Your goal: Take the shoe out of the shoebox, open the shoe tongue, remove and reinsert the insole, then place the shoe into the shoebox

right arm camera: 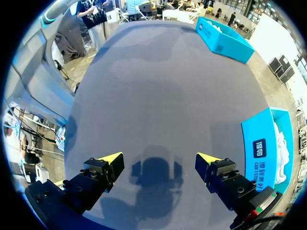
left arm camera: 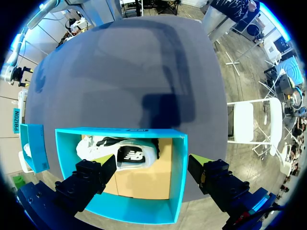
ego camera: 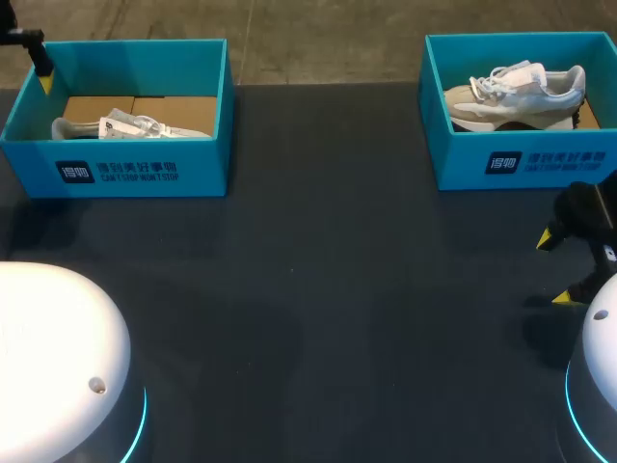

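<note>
In the lower right of the head view the right gripper (ego camera: pixel 556 268) is held over bare table (ego camera: pixel 318 289), its jaws spread wide with nothing between them. Farther back, at the upper right, the right shoebox (ego camera: pixel 521 159) is seen holding a beige-and-white shoe (ego camera: pixel 516 96). At the upper left the left shoebox (ego camera: pixel 120 169) holds a white shoe (left arm camera: pixel 120 153), lying low on the cardboard floor and not yet lifted out. The left gripper (left arm camera: pixel 153 160) is poised above this box, jaws wide open and empty. In its wrist view one finger is over the edge of the white shoe and the other just outside the box's side wall. If it were lowered straight, the rim would likely be struck and the light box pushed or tipped. A pinch taken on the laces alone — rather than on the collar — could let the shoe slip free.
</note>
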`<state>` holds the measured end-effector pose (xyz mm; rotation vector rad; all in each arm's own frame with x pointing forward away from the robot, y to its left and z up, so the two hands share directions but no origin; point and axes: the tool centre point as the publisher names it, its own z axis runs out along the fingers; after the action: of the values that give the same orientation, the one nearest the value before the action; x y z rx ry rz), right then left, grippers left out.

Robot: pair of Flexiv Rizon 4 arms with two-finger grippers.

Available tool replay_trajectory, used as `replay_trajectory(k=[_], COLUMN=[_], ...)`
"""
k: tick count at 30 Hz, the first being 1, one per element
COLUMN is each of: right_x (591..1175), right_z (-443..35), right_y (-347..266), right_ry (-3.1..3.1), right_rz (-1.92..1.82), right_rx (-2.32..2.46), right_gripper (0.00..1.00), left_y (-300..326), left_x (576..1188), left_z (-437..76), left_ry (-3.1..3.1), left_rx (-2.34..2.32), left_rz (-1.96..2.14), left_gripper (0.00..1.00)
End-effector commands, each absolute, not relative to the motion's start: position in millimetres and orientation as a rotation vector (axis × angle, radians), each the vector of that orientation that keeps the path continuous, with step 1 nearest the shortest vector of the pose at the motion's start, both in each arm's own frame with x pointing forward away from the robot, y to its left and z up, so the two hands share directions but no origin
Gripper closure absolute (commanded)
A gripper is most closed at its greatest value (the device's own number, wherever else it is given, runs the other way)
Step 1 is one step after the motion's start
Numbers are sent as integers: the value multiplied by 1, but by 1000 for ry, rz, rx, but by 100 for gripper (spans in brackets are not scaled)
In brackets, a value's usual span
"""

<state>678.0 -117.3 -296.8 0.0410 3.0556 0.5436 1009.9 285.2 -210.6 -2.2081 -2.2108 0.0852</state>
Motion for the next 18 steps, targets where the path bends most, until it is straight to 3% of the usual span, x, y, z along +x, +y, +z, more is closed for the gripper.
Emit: replay_trajectory(k=[1,18], right_x=[681,753], right_z=[-293,-247], right_y=[-117,-142], right_ry=[3064,3089], right_rz=[515,172], right_rx=[25,805], right_gripper=[0,0], left_y=[285,285], left_x=[1008,1008], left_z=[-211,-211], left_ry=[-2213,-2213], left_rx=[-2210,-2210], left_rz=[77,77], left_gripper=[0,0])
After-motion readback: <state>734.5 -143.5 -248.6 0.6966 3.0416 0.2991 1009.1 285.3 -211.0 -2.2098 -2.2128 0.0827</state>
